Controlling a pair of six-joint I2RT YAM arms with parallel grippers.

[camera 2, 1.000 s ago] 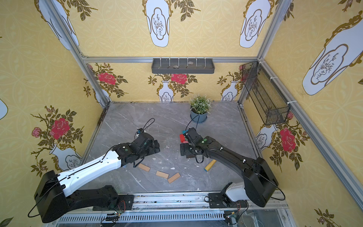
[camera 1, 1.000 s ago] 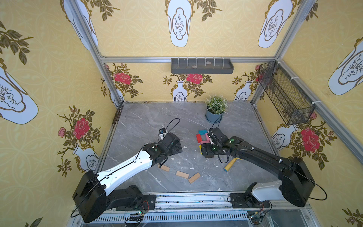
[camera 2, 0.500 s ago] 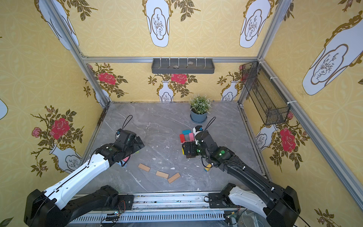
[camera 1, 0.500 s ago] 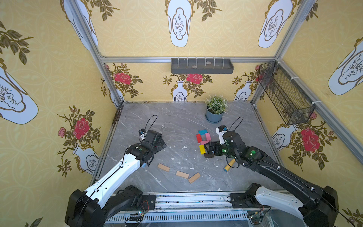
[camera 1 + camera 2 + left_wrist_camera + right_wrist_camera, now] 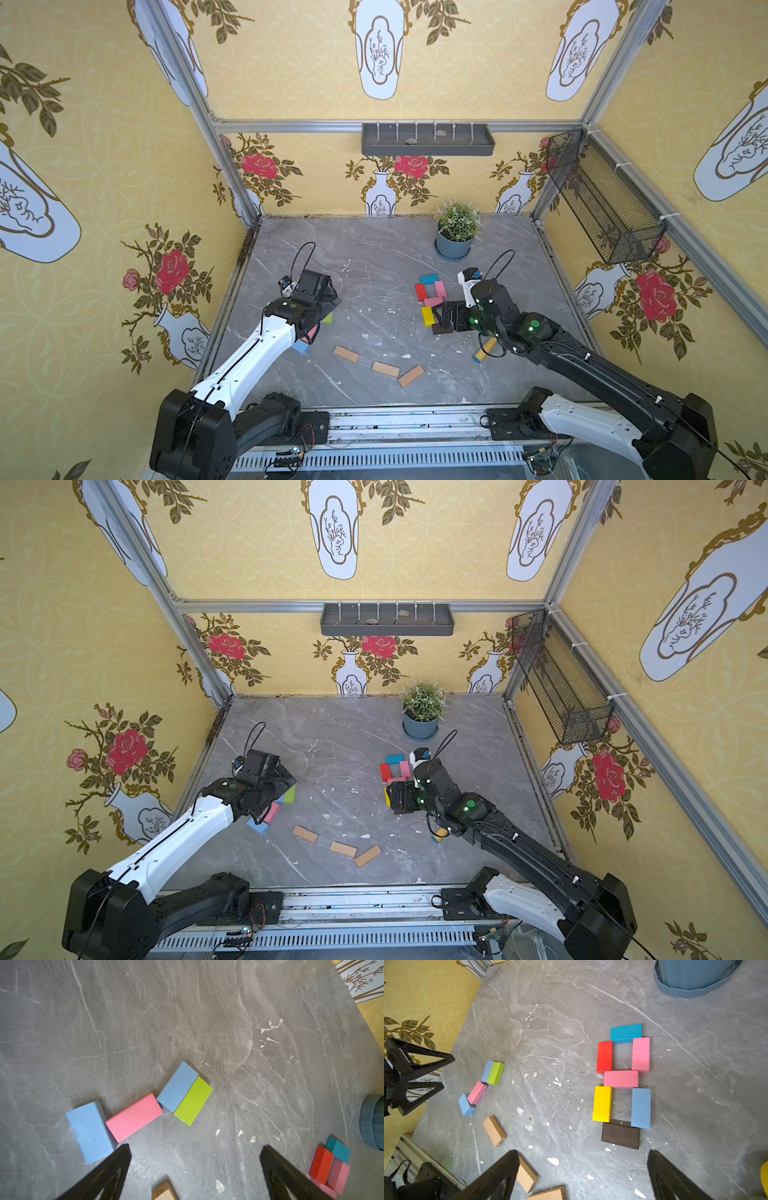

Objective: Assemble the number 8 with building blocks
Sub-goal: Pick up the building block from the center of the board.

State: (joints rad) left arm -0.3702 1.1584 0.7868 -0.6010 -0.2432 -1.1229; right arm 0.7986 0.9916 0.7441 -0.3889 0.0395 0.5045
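Note:
The number 8 [image 5: 620, 1078] lies flat on the grey floor: a teal block [image 5: 626, 1031] on top, red [image 5: 604, 1056] and pink [image 5: 640, 1054] sides, a pink middle, yellow [image 5: 602, 1103] and light blue [image 5: 641, 1108] lower sides, and a dark brown base [image 5: 620, 1135]. My right gripper [image 5: 581, 1157] hovers open just off the brown base, holding nothing. In a top view the right gripper [image 5: 437, 319] partly hides the figure's lower half. My left gripper [image 5: 194, 1153] is open and empty above a loose row of light blue [image 5: 89, 1130], pink [image 5: 134, 1116], light blue [image 5: 177, 1086] and green [image 5: 193, 1101] blocks.
Three tan wooden blocks [image 5: 384, 369] lie scattered near the front edge. A yellow toy tool [image 5: 485, 350] rests under the right arm. A potted plant [image 5: 456, 232] stands at the back, beyond the figure. A mesh basket [image 5: 602, 199] hangs on the right wall.
The left arm has swung left, from the middle to over the loose coloured row. The right arm has drawn back off the figure towards the right, and its jaws have widened slightly.

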